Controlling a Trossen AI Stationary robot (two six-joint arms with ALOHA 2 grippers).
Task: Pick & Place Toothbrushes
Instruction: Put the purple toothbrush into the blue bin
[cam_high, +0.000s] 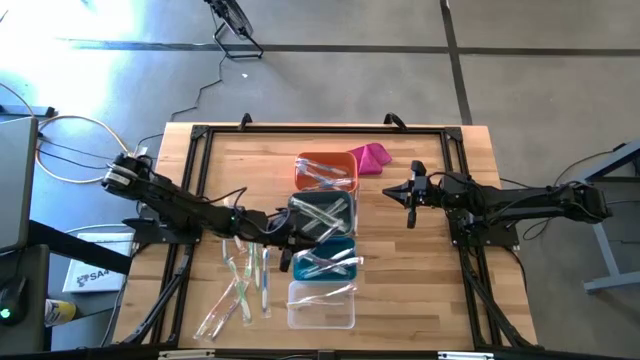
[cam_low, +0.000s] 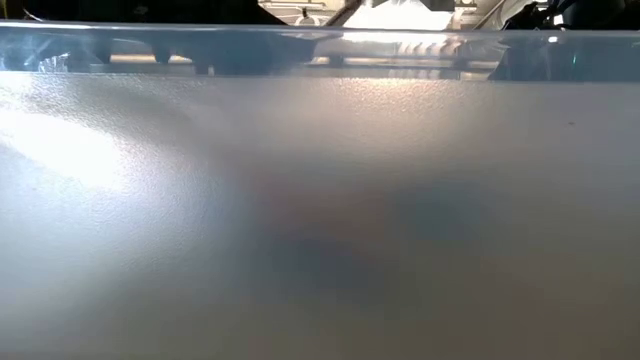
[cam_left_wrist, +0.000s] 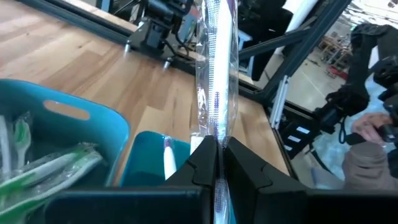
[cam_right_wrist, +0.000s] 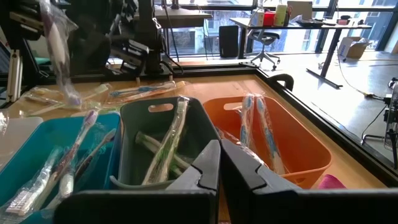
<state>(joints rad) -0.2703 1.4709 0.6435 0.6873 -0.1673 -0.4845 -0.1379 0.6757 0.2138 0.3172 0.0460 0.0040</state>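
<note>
From above, a wooden table (cam_high: 420, 290) carries four bins in a row; loose toothbrushes (cam_high: 240, 285) lie beside them. The left gripper (cam_left_wrist: 217, 155) pinches one wrapped toothbrush (cam_left_wrist: 214, 74) upright over the teal bin (cam_left_wrist: 74, 134). The right gripper (cam_right_wrist: 219, 163), fingers together and empty, hovers near the orange bin (cam_right_wrist: 292, 146).

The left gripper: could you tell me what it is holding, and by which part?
The left gripper pinches one wrapped toothbrush near its lower end.
</note>
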